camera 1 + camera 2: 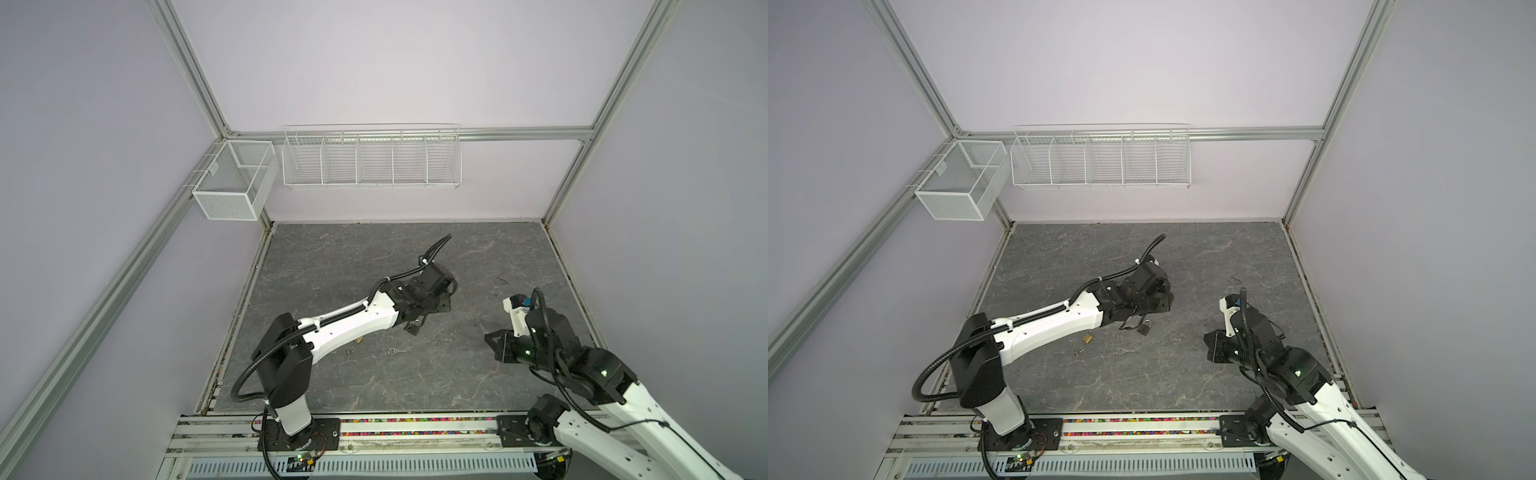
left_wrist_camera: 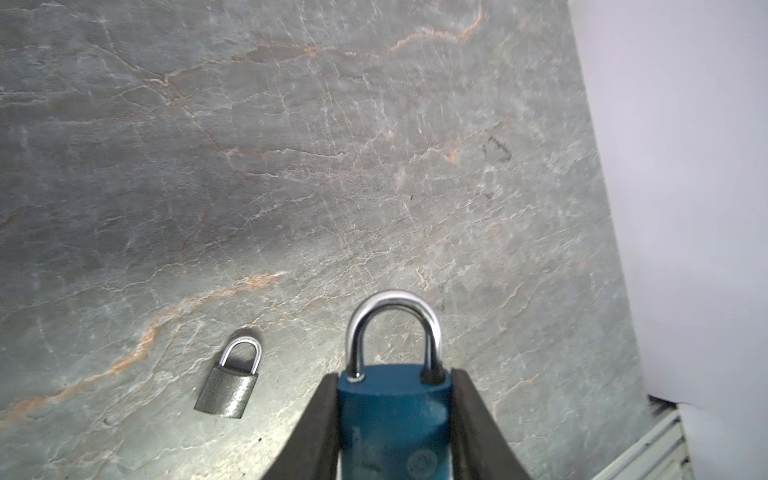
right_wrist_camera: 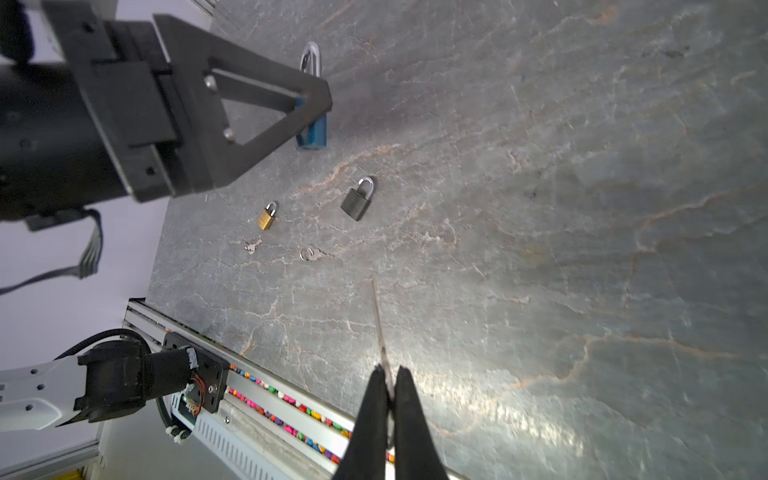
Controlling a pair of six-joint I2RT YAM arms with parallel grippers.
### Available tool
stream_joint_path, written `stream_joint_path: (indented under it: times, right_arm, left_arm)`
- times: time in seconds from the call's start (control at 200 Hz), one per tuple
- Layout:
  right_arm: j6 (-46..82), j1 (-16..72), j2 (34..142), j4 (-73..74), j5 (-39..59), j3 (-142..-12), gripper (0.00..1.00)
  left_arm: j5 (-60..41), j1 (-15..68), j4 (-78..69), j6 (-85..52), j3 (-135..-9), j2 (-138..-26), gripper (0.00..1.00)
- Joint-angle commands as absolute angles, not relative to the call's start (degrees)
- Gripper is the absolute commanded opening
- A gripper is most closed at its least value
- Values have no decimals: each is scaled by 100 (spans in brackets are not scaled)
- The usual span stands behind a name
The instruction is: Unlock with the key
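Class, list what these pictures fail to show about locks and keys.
The blue padlock: keyhole end cut off by bottom edge, left wrist view.
The key in the right pincer: teeth unreadable, edge-on, right wrist view.
The brass padlock: mostly behind the left arm, a top view.

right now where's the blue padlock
In the left wrist view the blue padlock sits gripped in the left pincer near the middle of the table, the grey padlock lying closest beside it.
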State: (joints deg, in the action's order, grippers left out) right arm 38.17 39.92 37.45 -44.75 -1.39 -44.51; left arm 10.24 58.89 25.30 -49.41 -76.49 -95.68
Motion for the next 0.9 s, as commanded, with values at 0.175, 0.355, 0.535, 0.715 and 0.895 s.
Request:
stream_joint_path:
  times: [0.175, 0.355, 0.535, 0.715, 0.895]
  right_arm:
    - [3591, 4833, 4572, -2648, -662, -4549, 7]
    - [3649, 4996, 5010, -1888, -584, -4474, 7]
    - [3647, 5136, 5525, -1477, -545, -4585, 7]
    - [3599, 5265, 5856, -1154, -536, -4682, 7]
    - [3647, 5288, 6094, -1042, -537, -4745, 7]
  left_arm:
    - [1774, 5919, 992, -6759, -6308, -8237, 0]
    - [2090, 5919, 1099, -7161, -6041, -7814, 0]
    - [2292, 5924, 1042, -7483, -5778, -7551, 0]
    - [2351, 5924, 1037, -7534, -5720, -7480, 0]
    - [2300, 5924, 927, -7532, -5693, -7476, 0]
